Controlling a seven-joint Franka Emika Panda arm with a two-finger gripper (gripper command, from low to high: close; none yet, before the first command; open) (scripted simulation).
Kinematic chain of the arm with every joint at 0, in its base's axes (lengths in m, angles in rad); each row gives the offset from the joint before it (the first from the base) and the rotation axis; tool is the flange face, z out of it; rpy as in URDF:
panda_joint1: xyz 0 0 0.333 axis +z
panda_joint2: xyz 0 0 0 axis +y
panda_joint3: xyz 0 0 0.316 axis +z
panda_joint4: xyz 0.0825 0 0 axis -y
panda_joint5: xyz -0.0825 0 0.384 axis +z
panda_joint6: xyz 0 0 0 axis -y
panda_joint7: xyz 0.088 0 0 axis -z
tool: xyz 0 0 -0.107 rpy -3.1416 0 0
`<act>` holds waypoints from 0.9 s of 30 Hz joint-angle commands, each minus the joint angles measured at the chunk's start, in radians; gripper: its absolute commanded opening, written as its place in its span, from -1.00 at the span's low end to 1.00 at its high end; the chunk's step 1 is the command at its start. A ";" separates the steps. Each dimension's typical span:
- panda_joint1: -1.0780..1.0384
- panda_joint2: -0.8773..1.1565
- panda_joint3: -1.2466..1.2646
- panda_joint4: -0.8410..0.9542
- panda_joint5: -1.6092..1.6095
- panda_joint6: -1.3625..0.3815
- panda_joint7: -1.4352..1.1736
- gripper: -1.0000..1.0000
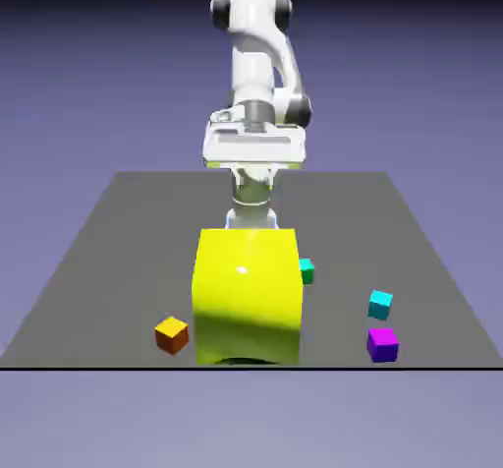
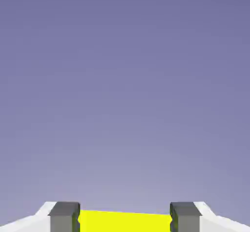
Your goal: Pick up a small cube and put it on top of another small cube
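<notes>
Nearest stands the big yellow cube point(image 1: 248, 294). Behind and above it, the tool point(image 2: 125, 217) is wide, apparently holding 0 cubes, perhaps high for safe clearance. Beside it, on the exterior view's left, the small orange cube point(image 1: 171, 336) waits on the tabletop point(image 1: 128, 250), probably for pickup.

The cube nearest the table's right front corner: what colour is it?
Purple, best seen in the exterior view.

The small cube point(image 1: 172, 335), orange with a brighter top, lies flat on the table. It sits near the big yellow cube, on its exterior-view left side.
</notes>
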 commanded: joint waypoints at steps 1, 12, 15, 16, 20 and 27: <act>-0.001 0.036 -0.015 0.036 0.013 -0.040 -0.002 0.00; -0.014 0.435 -0.175 0.426 0.161 -0.485 -0.020 0.00; -0.017 0.544 -0.219 0.532 0.201 -0.606 -0.024 0.00; -0.018 0.580 -0.233 0.568 0.214 -0.647 -0.026 0.00; -0.023 0.725 -0.292 0.709 0.268 -0.808 -0.033 0.00; -0.030 0.979 -0.394 0.958 0.362 -1.091 -0.044 0.00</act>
